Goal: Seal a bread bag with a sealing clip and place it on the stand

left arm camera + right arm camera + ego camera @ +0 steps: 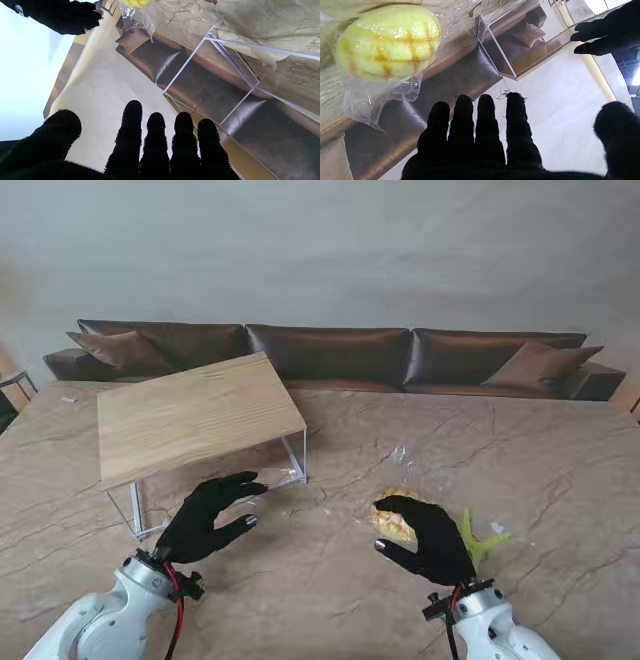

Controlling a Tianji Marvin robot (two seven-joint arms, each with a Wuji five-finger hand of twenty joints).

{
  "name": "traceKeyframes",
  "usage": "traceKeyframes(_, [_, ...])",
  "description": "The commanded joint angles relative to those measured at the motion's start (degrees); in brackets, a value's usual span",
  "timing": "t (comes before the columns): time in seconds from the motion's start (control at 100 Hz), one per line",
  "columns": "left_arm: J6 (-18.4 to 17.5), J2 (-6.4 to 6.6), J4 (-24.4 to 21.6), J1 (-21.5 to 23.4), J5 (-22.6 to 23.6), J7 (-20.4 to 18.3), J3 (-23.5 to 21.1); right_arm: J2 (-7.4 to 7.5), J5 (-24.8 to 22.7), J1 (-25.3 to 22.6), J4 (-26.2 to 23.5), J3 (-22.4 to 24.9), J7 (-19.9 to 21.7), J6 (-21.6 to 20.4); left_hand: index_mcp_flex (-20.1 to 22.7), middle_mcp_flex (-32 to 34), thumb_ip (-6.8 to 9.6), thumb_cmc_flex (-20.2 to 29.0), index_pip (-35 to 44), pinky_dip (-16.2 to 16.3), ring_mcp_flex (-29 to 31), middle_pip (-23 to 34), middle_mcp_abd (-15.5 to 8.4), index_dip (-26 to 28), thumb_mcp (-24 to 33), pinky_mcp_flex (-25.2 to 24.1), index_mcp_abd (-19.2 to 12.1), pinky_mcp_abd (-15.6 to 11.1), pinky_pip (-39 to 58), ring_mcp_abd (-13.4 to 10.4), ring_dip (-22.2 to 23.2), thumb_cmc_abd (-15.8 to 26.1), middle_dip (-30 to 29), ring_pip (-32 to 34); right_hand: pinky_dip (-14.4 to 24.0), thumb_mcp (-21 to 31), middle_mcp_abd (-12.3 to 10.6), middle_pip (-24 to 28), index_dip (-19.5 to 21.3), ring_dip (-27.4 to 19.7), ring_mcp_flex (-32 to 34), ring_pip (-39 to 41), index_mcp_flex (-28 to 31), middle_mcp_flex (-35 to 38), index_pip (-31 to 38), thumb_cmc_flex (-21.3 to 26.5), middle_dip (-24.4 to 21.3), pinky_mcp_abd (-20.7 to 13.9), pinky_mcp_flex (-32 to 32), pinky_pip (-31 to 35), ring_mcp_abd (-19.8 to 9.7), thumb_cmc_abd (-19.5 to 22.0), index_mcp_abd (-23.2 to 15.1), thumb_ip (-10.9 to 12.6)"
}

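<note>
Lying on the marble table point(330, 580) just beyond the right hand's point(428, 538) fingertips, the bread bag point(398, 515) sits partly hidden under that hand in the stand's view, with its clear plastic mouth point(402, 457) trailing farther from me, loose and crinkled. The right wrist view shows the bun point(387, 41) pale yellow with brown scored lines, wrapped in glossy film point(365, 105) that spreads flat past it on the stone. A green sealing clip point(480, 542) lies on the table just right of the right hand in the stand's view, near its wrist; its far end is forked. The right hand is released, fingers point(485, 120) gently curved and close together, thumb apart, grasping nothing. The left hand point(210, 517) is likewise slack and empty, fingers point(156, 135) parted, hovering at the near right corner of the stand point(195, 418), its fingertips close to the stand's white wire leg point(303, 455). The stand has a light wooden top, tilted in view, on a thin frame, and lies well to the left of the bag. Between the two hands the tabletop gives a broad stretch of bare stone, and more lies right of the clip. A brown sofa point(330, 355) runs along the table's far edge.
</note>
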Motion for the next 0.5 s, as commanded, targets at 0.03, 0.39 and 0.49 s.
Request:
traceKeyframes(0.03, [0.0, -0.26, 0.1, 0.4, 0.1, 0.0, 0.1, -0.21, -0.1, -0.3, -0.4, -0.2, 0.3, -0.1, -1.0, -1.8, 1.62, -1.5, -2.3, -0.1, -1.7, -0.5, -0.7, -0.7, -1.1, -0.4, 0.2, -1.2, 0.6, -2.1, -0.6, 2.2, -0.1, -0.6, -0.4, 0.0, -0.5, -0.7, -1.1, -0.3, 0.1, -1.2, -1.3, -0.5, 0.2, 0.2, -0.1, -0.6, -0.7, 0.5, -0.7, 0.4, -1.0, 0.7])
traceKeyframes(0.39, [0.1, -0.3, -0.6, 1.6, 0.5, 0.3, -0.8, 0.49, -1.5, 0.2, -3.1, 1.3, 4.4, 4.2, -1.3, -1.8, 1.59, -1.2, -2.3, 0.1, -1.4, -0.6, -0.6, -0.8, -1.3, 0.0, -0.1, 0.2, 1.0, -1.4, -0.5, 2.2, -0.2, -0.6, -0.3, 1.3, -0.3, 0.3, -0.9, 0.3, 1.3, -0.9, -1.1, 0.1, 0.6, 2.7, 0.4, 0.3, -0.1, 1.6, 0.4, -1.5, -1.6, 0.2])
traceKeyframes(0.49, [0.1, -0.28, -0.5, 1.7, 0.3, 0.1, -1.0, 0.77, -1.1, 1.2, -3.6, 1.6, 7.1, 6.3, -2.2, -2.6, 1.51, -1.2, -2.6, 0.4, -0.2, -0.9, -0.1, -0.9, -1.4, 1.2, -0.4, 0.6, 1.8, 0.0, -0.3, 2.2, -0.3, 0.0, -0.1, 1.8, -0.3, 1.0, -0.9, 0.6, 1.7, -0.7, -1.4, 0.1, 0.7, 4.8, 0.7, 0.7, 0.2, 2.4, 0.9, -3.2, -1.5, -0.3])
